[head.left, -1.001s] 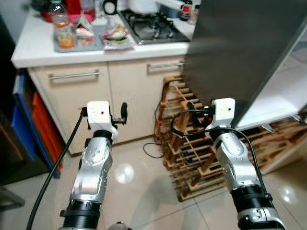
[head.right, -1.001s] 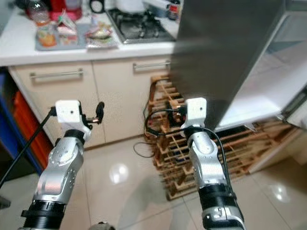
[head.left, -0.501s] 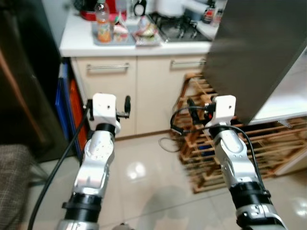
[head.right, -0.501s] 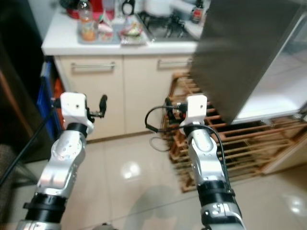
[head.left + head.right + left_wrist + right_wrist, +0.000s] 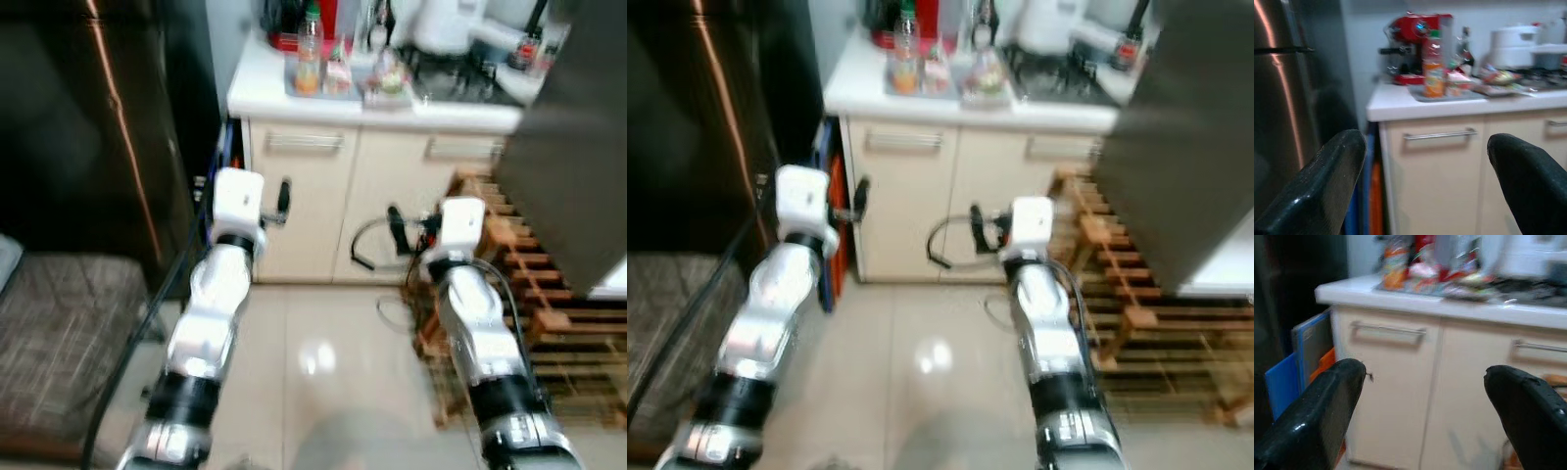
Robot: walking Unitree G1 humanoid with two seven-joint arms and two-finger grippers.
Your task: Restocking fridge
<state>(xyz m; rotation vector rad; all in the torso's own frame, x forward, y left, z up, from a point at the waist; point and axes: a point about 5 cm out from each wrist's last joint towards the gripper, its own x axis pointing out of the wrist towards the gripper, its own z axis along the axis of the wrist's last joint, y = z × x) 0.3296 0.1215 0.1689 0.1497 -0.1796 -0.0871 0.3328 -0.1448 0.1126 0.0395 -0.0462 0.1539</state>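
Observation:
On the white counter [image 5: 294,98] a grey tray holds an orange juice bottle [image 5: 309,67] and some food packets [image 5: 384,76]; the left wrist view shows the bottle [image 5: 1433,73] too. The open fridge's grey door [image 5: 578,166] fills the right edge. My left gripper [image 5: 277,201] and right gripper [image 5: 404,225] are held out in front of the cream cupboards [image 5: 313,215], well short of the counter. Both are open, in the wrist views left gripper [image 5: 1425,144] and right gripper [image 5: 1422,372], with nothing between the fingers.
A dark steel fridge-freezer stands to the left, with a grey woven seat [image 5: 59,333] below it. Blue and orange flat panels sit beside the cupboard. A wooden rack [image 5: 549,323] stands under the fridge door. A red coffee machine [image 5: 1413,34] and a hob [image 5: 460,78] are on the counter.
The whole view has pulled back and swung left: the counter looks farther off, the fridge door has slid to the right edge, the dark fridge-freezer and seat have come in. Both grippers have moved, the left one also higher.

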